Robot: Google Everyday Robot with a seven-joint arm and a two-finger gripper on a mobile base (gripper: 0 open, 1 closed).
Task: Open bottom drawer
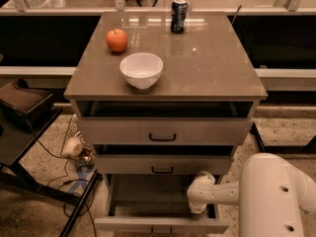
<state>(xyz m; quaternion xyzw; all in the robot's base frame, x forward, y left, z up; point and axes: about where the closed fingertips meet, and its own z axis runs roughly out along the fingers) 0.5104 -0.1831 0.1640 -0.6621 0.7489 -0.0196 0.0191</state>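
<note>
An apple, a white bowl and a can are sitting on the cabinet top. Below, the bottom drawer is standing pulled out, showing its grey tray. The gripper is apparently dipping into its right side; its grip cannot be told.

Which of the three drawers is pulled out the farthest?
The bottom drawer, its grey tray exposed well forward of the middle drawer and top drawer; the gripper sits over its right side.

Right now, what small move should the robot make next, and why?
Probably lift the two-finger gripper clear: it hangs at the right side of the slim pale grey bottom drawer, whose shallow tray already stands well out of the brown-topped cabinet.
</note>
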